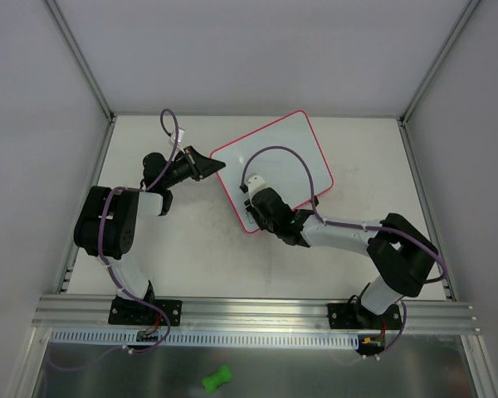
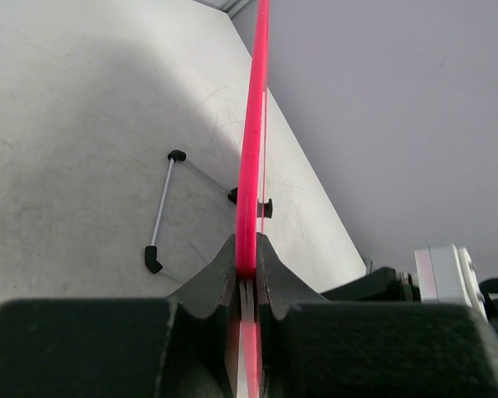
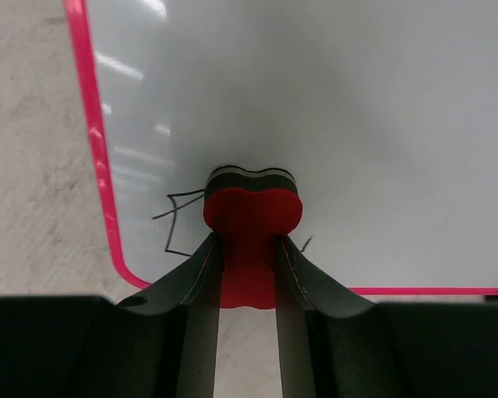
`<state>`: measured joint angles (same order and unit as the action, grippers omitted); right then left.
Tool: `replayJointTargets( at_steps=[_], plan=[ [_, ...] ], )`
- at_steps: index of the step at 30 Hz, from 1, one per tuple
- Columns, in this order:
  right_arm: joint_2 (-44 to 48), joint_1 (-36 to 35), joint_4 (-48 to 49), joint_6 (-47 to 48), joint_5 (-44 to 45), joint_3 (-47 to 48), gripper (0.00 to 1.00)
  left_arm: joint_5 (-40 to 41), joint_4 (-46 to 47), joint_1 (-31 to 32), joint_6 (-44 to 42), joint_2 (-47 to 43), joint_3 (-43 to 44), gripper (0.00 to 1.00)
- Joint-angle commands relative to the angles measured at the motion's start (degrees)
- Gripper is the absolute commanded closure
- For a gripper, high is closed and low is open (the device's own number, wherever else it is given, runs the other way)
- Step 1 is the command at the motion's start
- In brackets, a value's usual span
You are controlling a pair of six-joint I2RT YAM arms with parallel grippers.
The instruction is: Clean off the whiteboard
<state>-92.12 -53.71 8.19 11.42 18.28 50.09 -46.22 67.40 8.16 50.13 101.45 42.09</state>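
Note:
The whiteboard (image 1: 270, 133), white with a pink-red frame, is held up askew above the table at mid-right. My left gripper (image 1: 217, 166) is shut on its left edge; in the left wrist view the pink frame (image 2: 253, 124) runs edge-on into the closed left gripper (image 2: 247, 269). My right gripper (image 1: 253, 192) is over the board's near corner, shut on a red bone-shaped eraser (image 3: 251, 217) whose dark felt side meets the whiteboard (image 3: 332, 91). Thin black marker lines (image 3: 176, 224) show left of the eraser, with a short stroke (image 3: 305, 242) at its right.
The board's wire stand with black feet (image 2: 162, 211) shows under it. Grey walls and metal posts (image 1: 79, 58) close in the table. A green bone-shaped object (image 1: 217, 379) lies below the front rail (image 1: 257, 311).

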Motion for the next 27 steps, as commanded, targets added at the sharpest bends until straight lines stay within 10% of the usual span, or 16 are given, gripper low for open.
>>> replayJointTargets(
  at_steps=[1,14,27],
  plan=[
    [-5.1,-4.4,-3.7,-1.9,-0.3,3.1,1.0,-3.4,-1.5,0.9,-4.7,-0.3,-0.2,1.0],
    [-9.6,-9.5,-10.6,-3.9,8.8,10.5,0.99,-3.2,-1.7,1.0,-5.0,-0.3,-0.2,1.0],
    [-5.0,4.6,-17.2,-7.2,0.2,10.9,1.0,-3.1,-1.8,1.0,-5.1,-0.3,-0.3,1.0]
  ],
)
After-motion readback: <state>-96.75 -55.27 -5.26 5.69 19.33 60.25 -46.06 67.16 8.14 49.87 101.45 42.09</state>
